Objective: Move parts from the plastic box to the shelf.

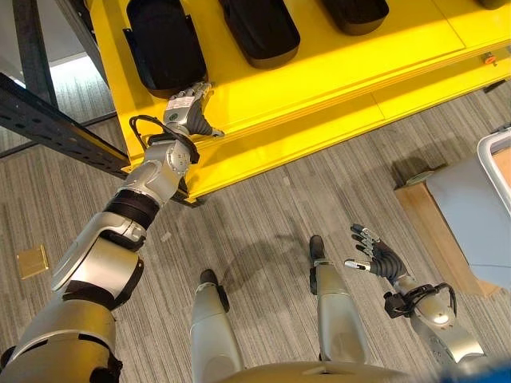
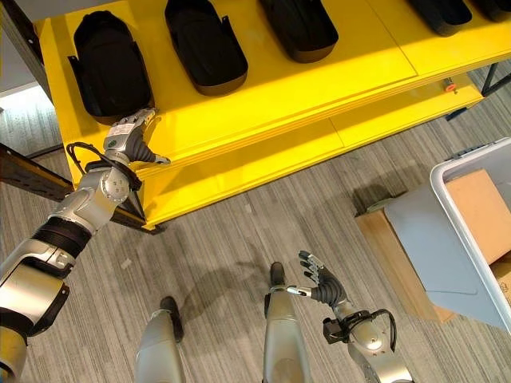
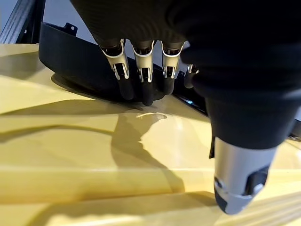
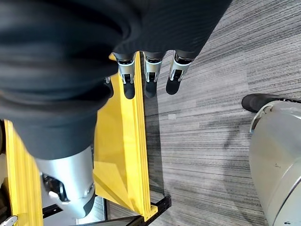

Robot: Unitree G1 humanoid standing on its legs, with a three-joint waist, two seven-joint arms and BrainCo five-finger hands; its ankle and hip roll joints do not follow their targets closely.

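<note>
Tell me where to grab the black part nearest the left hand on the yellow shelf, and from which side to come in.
Likely best to grip the black part by its raised rim at the narrow end facing the shelf edge, coming from the front. The left hand is already there with straight fingers at that rim; the hollow shape gives a wall to pinch. The right hand hangs open over the floor.

Black oblong parts (image 2: 109, 64) lie in a row on the yellow shelf (image 2: 263, 88) — plastic box (image 2: 471, 239) apart.
</note>
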